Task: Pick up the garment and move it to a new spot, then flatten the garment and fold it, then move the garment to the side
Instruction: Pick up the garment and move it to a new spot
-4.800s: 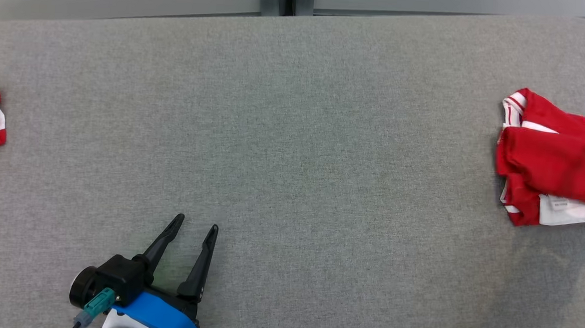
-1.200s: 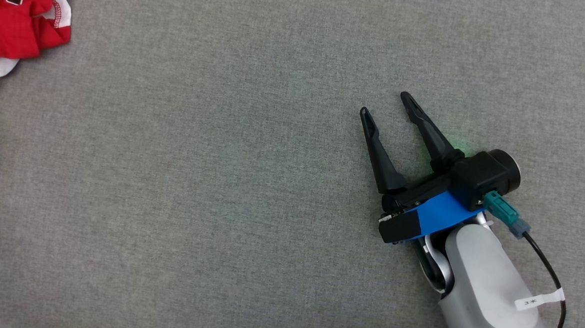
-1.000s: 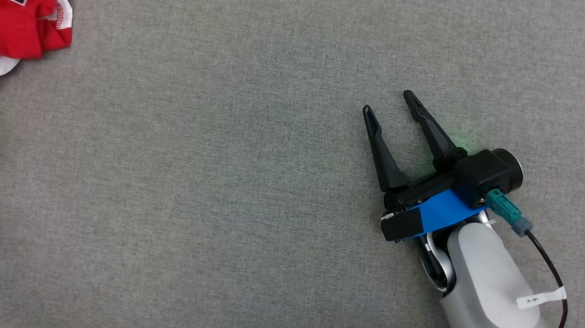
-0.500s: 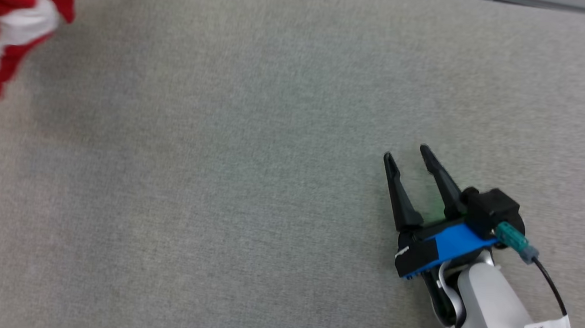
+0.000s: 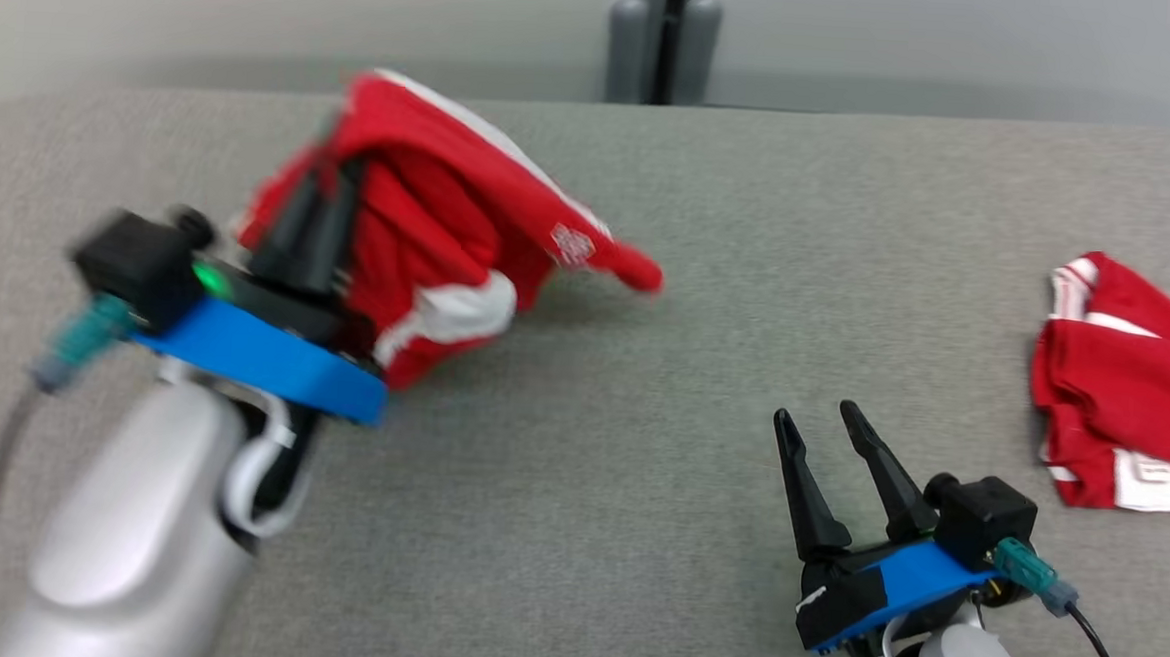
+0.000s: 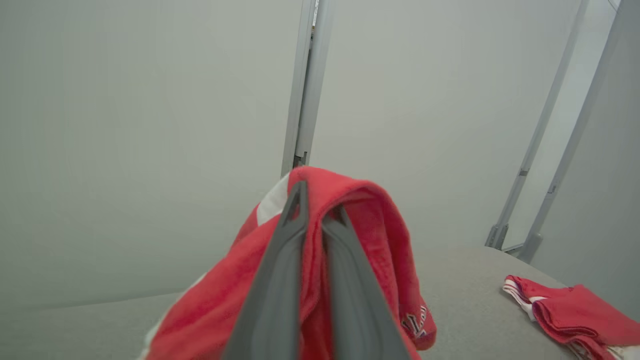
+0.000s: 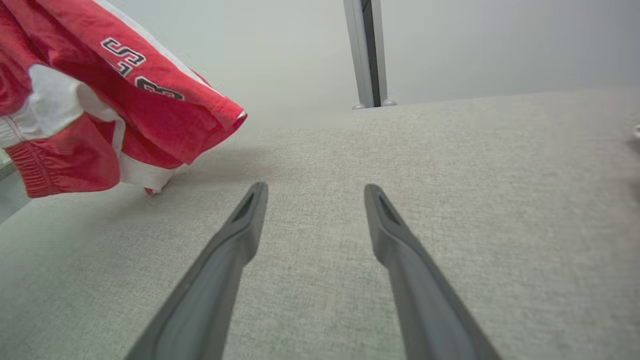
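Observation:
A red and white garment (image 5: 441,211) hangs bunched above the grey table's left half, draped over my left gripper (image 5: 327,180), which is shut on it. In the left wrist view the two fingers (image 6: 280,265) press together with red cloth (image 6: 370,225) folded over their tips. The right wrist view has the same garment (image 7: 125,100) lifted at its upper left, black lettering on its edge. My right gripper (image 5: 820,421) rests low at the table's front right, open, nothing between its fingers (image 7: 240,225).
A second red and white garment (image 5: 1133,387) lies folded at the table's right edge, also in the left wrist view (image 6: 570,310). The grey padded table (image 5: 706,305) spreads between the arms. A grey post (image 5: 665,37) stands behind the far edge against a pale wall.
The camera swung back and up. My left gripper came in from the left carrying the garment, lifted off the table. The right gripper stays open at the front right.

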{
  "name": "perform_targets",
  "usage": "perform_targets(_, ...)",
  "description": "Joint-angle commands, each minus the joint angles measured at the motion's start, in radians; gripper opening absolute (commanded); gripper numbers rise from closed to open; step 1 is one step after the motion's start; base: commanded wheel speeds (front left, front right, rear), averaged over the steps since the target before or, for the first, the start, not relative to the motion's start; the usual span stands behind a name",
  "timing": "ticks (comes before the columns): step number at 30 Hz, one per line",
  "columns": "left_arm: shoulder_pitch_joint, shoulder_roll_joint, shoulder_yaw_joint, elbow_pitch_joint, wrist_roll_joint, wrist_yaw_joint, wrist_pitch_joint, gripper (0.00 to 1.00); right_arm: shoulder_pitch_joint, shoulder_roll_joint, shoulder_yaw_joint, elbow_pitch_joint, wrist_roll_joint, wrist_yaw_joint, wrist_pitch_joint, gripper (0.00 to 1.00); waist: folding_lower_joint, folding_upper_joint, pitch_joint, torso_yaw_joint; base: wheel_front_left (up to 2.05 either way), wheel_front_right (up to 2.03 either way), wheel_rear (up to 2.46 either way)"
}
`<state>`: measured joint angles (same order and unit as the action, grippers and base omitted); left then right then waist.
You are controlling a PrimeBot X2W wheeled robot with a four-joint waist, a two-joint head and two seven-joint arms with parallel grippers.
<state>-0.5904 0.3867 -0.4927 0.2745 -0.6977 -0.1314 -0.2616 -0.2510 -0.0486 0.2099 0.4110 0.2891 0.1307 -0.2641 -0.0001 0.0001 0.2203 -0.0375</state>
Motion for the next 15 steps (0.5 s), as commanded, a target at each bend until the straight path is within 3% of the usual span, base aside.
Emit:
perform_targets(1, 0.030, -0.026, -0.017, 0.000, 0.015, 0.001, -0.004, 0.00, 0.023, -0.004, -0.003, -0.004, 0.005, 0.000, 0.000, 1.00, 0.0001, -0.0001, -0.044, -0.044, 0.00, 0.00, 0.00)
perform_targets(6, 0.121, -0.114, -0.036, 0.047, 0.073, 0.001, -0.004, 0.00, 0.050, -0.004, 0.003, -0.006, 0.018, 0.000, 0.000, 1.00, 0.0001, -0.0001, -0.079, -0.080, 0.00, 0.00, 0.00)
perform_targets(7, 0.144, -0.129, -0.029, 0.065, 0.088, 0.001, -0.004, 0.21, 0.056, -0.004, 0.005, -0.006, 0.021, 0.000, 0.000, 1.00, 0.0001, -0.0001, -0.084, -0.085, 0.00, 0.00, 0.00)
perform_targets(8, 0.164, -0.142, -0.019, 0.078, 0.104, 0.001, -0.005, 0.49, 0.060, -0.004, 0.005, -0.006, 0.023, 0.000, 0.000, 1.00, 0.0001, -0.0001, -0.088, -0.088, 0.00, 0.00, 0.00)
perform_targets(9, 0.186, -0.151, -0.012, 0.093, 0.124, 0.001, -0.005, 1.00, 0.063, -0.004, 0.005, -0.005, 0.026, 0.000, 0.000, 1.00, 0.0001, -0.0001, -0.093, -0.091, 0.00, 0.00, 0.00)
perform_targets(15, 0.348, -0.179, 0.047, 0.167, 0.208, 0.001, -0.005, 1.00, 0.090, -0.004, -0.002, 0.001, 0.033, 0.000, 0.000, 1.00, 0.0001, -0.0001, -0.130, -0.089, 0.00, 0.00, 0.00)
